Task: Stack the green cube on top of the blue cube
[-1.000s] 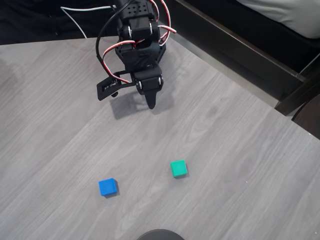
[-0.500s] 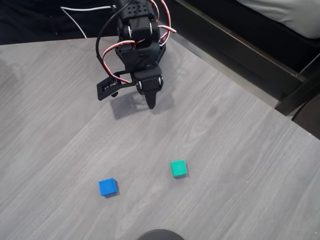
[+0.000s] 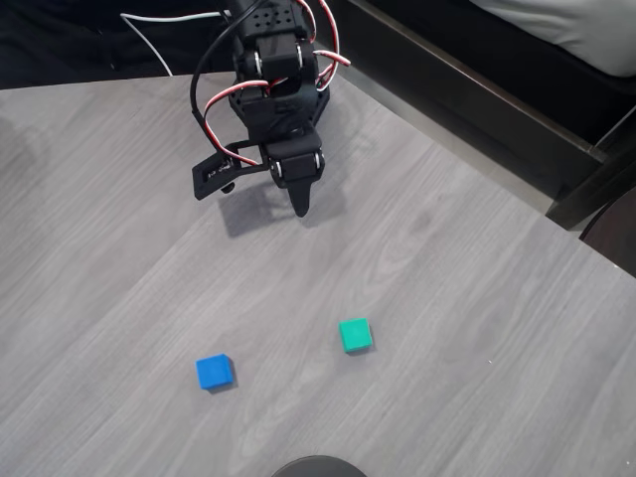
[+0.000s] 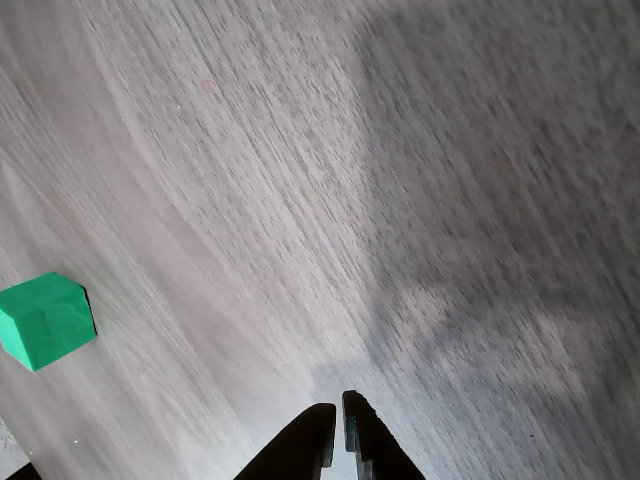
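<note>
Arm's black claw (image 3: 298, 204) hangs over the far part of the grey wood-look table (image 3: 477, 298), tips pointing down, well apart from both cubes. In the wrist view the two fingertips (image 4: 340, 430) are pressed nearly together, only a thin slit between them, w/ nothing held.

Green cube (image 3: 355, 334) sits flat on the table in the near half, right of centre in the overhead view; the wrist view catches it (image 4: 45, 320) at the left edge, off to the side of the closed tips. Blue cube (image 3: 214, 372) sits to its left and a little nearer the bottom edge, apart from the green one, bare table between. Neither is touching anything but the table.

Handling, as a guess: both look like small solid blocks, matte faces, so prob light, stiff, not fragile, and not esp slippery. Flat parallel sides give the claw an easy hold. Best bet is to take the green one across two opposite side faces, around mid-height or a bit above, so the bottom face stays free to seat on the blue top. It sits slightly turned vs the table edge, so the wrist likely needs a bit of rotation to square up w/ the faces; a corner-to-corner pinch could make it twist out.

Claw needs to open wider than the cube before going down. Task not yet begun on the cubes; pickup is the step ahead.
</note>
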`<state>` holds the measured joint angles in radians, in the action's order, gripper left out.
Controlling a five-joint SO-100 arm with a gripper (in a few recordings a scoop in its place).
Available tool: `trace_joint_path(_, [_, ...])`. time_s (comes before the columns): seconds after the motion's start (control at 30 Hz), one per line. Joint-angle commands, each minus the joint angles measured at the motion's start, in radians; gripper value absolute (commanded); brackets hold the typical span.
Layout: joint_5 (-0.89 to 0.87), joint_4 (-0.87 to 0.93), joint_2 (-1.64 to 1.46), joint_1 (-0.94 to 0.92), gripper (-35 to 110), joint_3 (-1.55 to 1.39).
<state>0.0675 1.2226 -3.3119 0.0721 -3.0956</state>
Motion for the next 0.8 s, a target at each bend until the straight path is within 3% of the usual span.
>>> trace_joint_path(0.0, [0.018,-0.011,-0.009,0.002,0,-0.003])
trace_joint_path(0.1, [0.029,-0.021,-0.014,0.002,7,-0.003])
trace_joint_path(0.27, [0.034,-0.035,-0.026,-0.006,0,0.028])
trace_joint_path(0.43, [0.061,-0.103,0.052,0.026,0,0.272])
trace_joint_path(0.57, [0.137,-0.084,0.621,0.058,0,0.747])
trace_joint_path(0.6, [0.316,0.003,0.792,0.067,0,0.910])
trace_joint_path(0.63, [0.377,0.081,0.934,0.067,0,1.060])
trace_joint_path(0.77, [0.261,0.114,1.229,0.081,0,1.382])
